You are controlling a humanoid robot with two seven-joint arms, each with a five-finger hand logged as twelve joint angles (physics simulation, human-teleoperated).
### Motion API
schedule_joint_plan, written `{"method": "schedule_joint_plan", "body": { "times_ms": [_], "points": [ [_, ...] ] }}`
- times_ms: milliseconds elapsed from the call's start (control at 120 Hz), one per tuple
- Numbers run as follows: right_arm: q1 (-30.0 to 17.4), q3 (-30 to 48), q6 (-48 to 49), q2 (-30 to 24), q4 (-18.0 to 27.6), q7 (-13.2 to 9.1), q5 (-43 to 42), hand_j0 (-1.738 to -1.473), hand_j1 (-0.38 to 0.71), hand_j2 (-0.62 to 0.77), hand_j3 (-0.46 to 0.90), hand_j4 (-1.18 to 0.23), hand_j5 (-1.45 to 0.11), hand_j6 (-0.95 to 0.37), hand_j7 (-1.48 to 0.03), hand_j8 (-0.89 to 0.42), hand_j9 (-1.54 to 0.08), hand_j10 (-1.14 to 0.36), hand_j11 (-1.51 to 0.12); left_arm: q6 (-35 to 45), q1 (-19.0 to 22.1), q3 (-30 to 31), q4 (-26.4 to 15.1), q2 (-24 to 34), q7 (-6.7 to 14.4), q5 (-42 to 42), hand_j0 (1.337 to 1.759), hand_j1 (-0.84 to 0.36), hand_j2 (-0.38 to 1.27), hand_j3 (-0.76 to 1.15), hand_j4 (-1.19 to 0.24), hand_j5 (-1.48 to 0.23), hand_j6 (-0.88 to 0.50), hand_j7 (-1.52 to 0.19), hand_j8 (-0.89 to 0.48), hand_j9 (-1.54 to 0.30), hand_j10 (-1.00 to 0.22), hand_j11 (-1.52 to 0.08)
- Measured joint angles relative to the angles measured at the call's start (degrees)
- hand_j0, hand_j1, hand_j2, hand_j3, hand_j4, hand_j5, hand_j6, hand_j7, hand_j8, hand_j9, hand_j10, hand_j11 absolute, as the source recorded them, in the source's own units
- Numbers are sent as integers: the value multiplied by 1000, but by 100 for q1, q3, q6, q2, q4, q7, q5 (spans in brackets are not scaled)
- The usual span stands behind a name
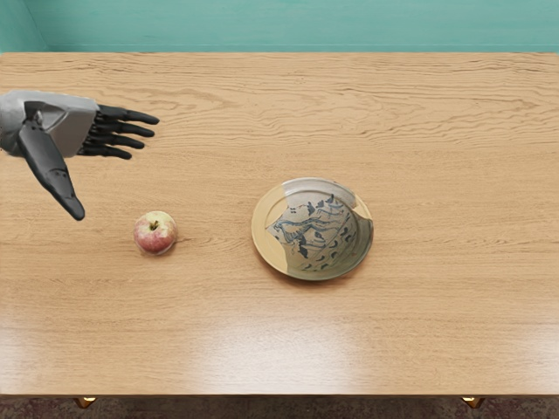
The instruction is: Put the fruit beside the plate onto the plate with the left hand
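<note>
Toward 9 o'clock of the plate (260,234), the apple (155,233) sits on the bare wood of the desk (419,131). It is near the plate's rim but clearly apart from it. The apple is red with a yellowish blush and stands upright, its stem dimple facing up. The plate is a shallow ceramic one with a tan rim and a blue-grey painted pattern across its well. It lies flat just off the desk's middle, toward 4 o'clock.

The left robot hand (74,135) comes in from the picture's left edge and hovers above the desk at about 10 o'clock of the apple, well apart from it. Its palm casing is grey and its digits are dark. The four fingers (131,114) are stretched out straight and slightly fanned, pointing toward 3 o'clock. The thumb (57,179) reaches down toward 5 o'clock, its tip nearest the apple yet not touching it. The hand is spread and holds nothing.

The desk top is light wood with a wavy grain and a soft sheen near its front edge at 6 o'clock. Two brass-coloured feet (85,402) peek out below that edge, one toward each end. A teal wall (306,22) runs along the far side at 12 o'clock.
</note>
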Motion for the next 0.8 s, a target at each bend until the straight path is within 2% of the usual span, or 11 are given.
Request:
{"method": "schedule_joint_plan", "body": {
  "times_ms": [225, 325, 392, 433, 483, 525, 558, 600, 675, 725, 800],
  "points": [
    [73, 1, 0, 0, -3, 2, 0, -1658, -349, 0, 0, 0, 0, 0, 0, 0, 0, 0, 0, -1, 93, 22, 162, -234, 4, 152, 1658, 338, 1, 0, -13, -13, -13, -13, -13, -13, -12, -13],
    [82, 0, 0, 0, -3, 2, 0, -1658, -349, 0, 0, 0, 0, 0, 0, 0, 0, 0, 0, 209, 454, 40, 195, -246, 2, 434, 1658, 338, 1, 0, -13, -13, -13, -13, -13, -13, -13, -13],
    [84, 0, 0, 0, -3, 3, 0, -1658, -349, 0, 0, 0, 0, 0, 0, 0, 0, 0, 0, 394, 435, 85, 199, -187, -16, 511, 1658, 338, 2, 0, -13, -13, -14, -13, -14, -13, -13, -13],
    [85, 0, 0, 0, -4, 3, 0, -1658, -349, 0, 0, 0, 0, 0, 0, 0, 0, 0, 0, 629, -21, 319, 194, -161, -22, 544, 1658, 338, 2, 0, -14, -13, -15, -13, -15, -13, -14, -13],
    [86, 0, 0, 0, -4, 2, 0, -1658, -349, 0, 0, 0, 0, 0, 0, 0, 0, 0, 0, 1076, -888, 903, 188, -221, -29, 566, 1658, 338, 2, 0, -14, -14, -15, -14, -15, -13, -14, -13],
    [86, 0, 0, 0, -6, 3, -1, -1658, -349, 0, 0, 0, 0, 1, 0, 1, 0, 1, 0, 1563, -1627, 1591, 171, -584, -34, 571, 1658, 337, 2, 0, -15, -14, -16, -14, -16, -14, -15, -14],
    [86, 0, 0, 0, -6, 4, -1, -1658, -349, 0, 0, 0, 0, 1, 0, 0, 0, 0, 0, 2083, -1952, 2170, 122, -926, -37, 573, 1658, 337, 2, 0, -15, -15, -16, -14, -15, -14, -14, -14],
    [86, 0, 0, 0, -6, 5, 0, -1658, -349, 0, 0, -1, 0, 0, 0, 0, 0, 0, 0, 2794, -2024, 2814, 44, -1357, -45, 575, 1658, 336, 2, 0, -15, -15, -16, -15, -15, -14, -14, -14],
    [87, 0, -1, 0, -6, 5, 0, -1658, -349, 0, 0, -1, 0, 0, 0, 0, 0, 0, 0, 3518, -2076, 3579, -82, -1420, -67, 578, 1658, 337, 2, 0, -14, -14, -15, -14, -15, -14, -14, -14],
    [87, 0, -1, 0, -6, 4, 0, -1658, -349, 0, 0, 0, 0, 0, 0, 0, 0, 0, 0, 3643, -2119, 3892, -132, -1450, -75, 579, 1658, 337, 2, 0, -14, -14, -15, -14, -15, -14, -14, -14],
    [87, 0, 0, 0, -5, 4, 0, -1658, -349, 0, 0, 0, 0, 0, 0, 0, 0, 0, 0, 3392, -2222, 4175, -171, -1587, -82, 580, 1658, 337, 2, 0, -13, -14, -14, -14, -14, -14, -13, -13]
  ]
}}
